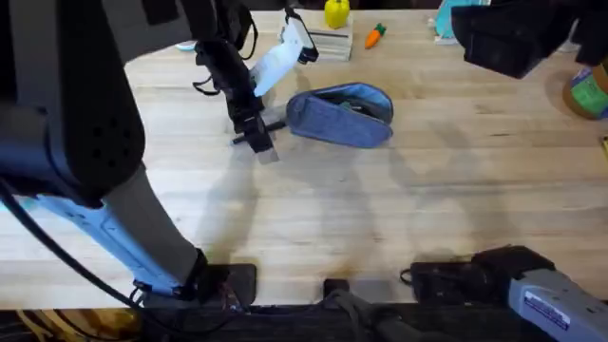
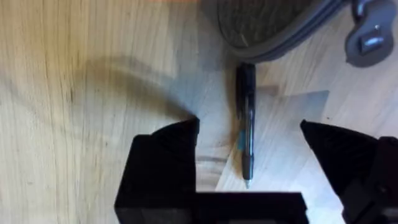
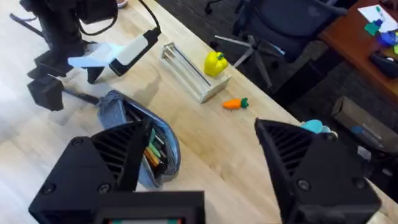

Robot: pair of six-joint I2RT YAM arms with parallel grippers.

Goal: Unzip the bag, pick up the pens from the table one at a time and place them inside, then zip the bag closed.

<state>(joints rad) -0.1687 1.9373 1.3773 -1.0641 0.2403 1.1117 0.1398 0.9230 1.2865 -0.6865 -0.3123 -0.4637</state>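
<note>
We see a black pen (image 2: 246, 124) lying flat on the pale wooden bench (image 1: 380, 209) just beside the unzipped blue-grey bag (image 1: 340, 116), left gripper (image 2: 249, 165) above it, fingers apart either side, right gripper (image 3: 199, 155) raised over the bench, fingers wide apart

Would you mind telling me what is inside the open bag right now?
Through the unzipped mouth of the bag, several thin stick-shaped items show, orange, green and dark, probably pens or pencils. The fabric walls cover the rest, so the count is unclear.
</note>
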